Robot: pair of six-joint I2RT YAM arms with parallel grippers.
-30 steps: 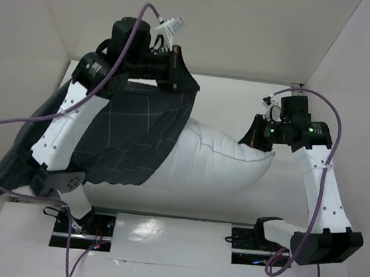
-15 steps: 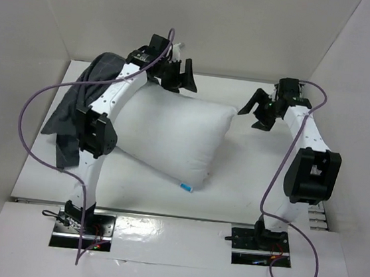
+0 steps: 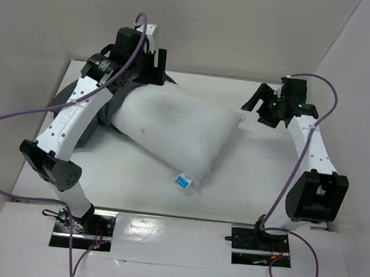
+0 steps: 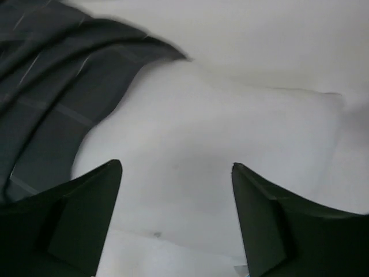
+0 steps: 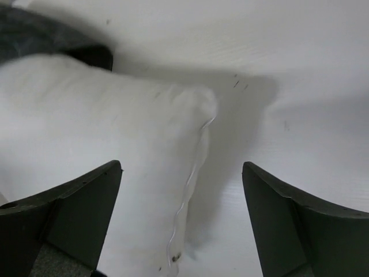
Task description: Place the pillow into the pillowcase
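Top external, pillow [image 3: 172,134]: bare, uncased.
Pillowcase [image 3: 110,106]: bunched at pillow's far-left corner.
My left pincer [image 3: 151,68]: apart over that corner, I judge to fetch cloth.
My right pincer [image 3: 258,108]: apart, off pillow's far-right corner.

The top camera looks down on the whole desk [image 3: 247,179] from behind. Both wrist cameras closely face the pillow [image 3: 173,127], shared by all views.

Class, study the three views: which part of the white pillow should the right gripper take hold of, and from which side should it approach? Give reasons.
Probably the far right corner of the pillow. It narrows to a thin seamed edge that open jaws can span, unlike the puffy middle. The right gripper faces it open, so come in from the right.
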